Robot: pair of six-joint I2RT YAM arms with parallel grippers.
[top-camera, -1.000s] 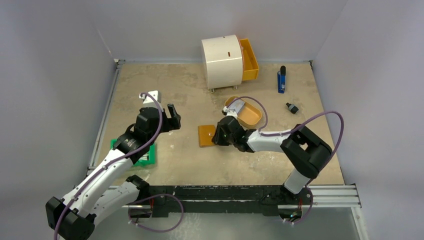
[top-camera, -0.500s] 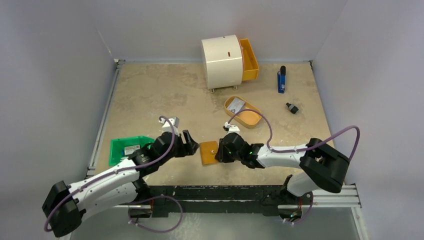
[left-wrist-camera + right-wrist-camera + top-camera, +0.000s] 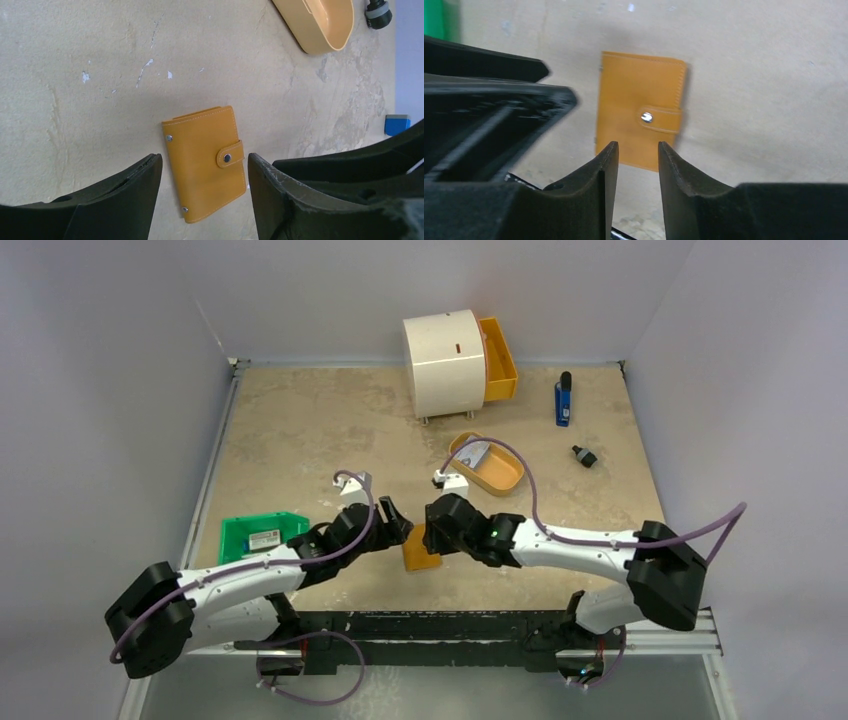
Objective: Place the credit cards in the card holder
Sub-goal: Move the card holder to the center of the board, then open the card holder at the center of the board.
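A: Where is the card holder [image 3: 420,550]?
B: It lies flat on the table [image 3: 300,430], snapped shut, a little toward the front. Both arms reach in to it.
A: Does a gripper hold it?
B: No. The left gripper [image 3: 204,159] hangs over it with its jaws wide apart. The right gripper [image 3: 637,146] has a small gap with nothing in it.
A: Where are the credit cards [image 3: 265,538]?
B: One lies in the green tray [image 3: 235,545]. The other one [image 3: 476,451] lies in the tan dish [image 3: 505,480].

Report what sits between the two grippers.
The tan card holder, snapped shut and lying flat, sits between the left gripper and right gripper; the top view shows it.
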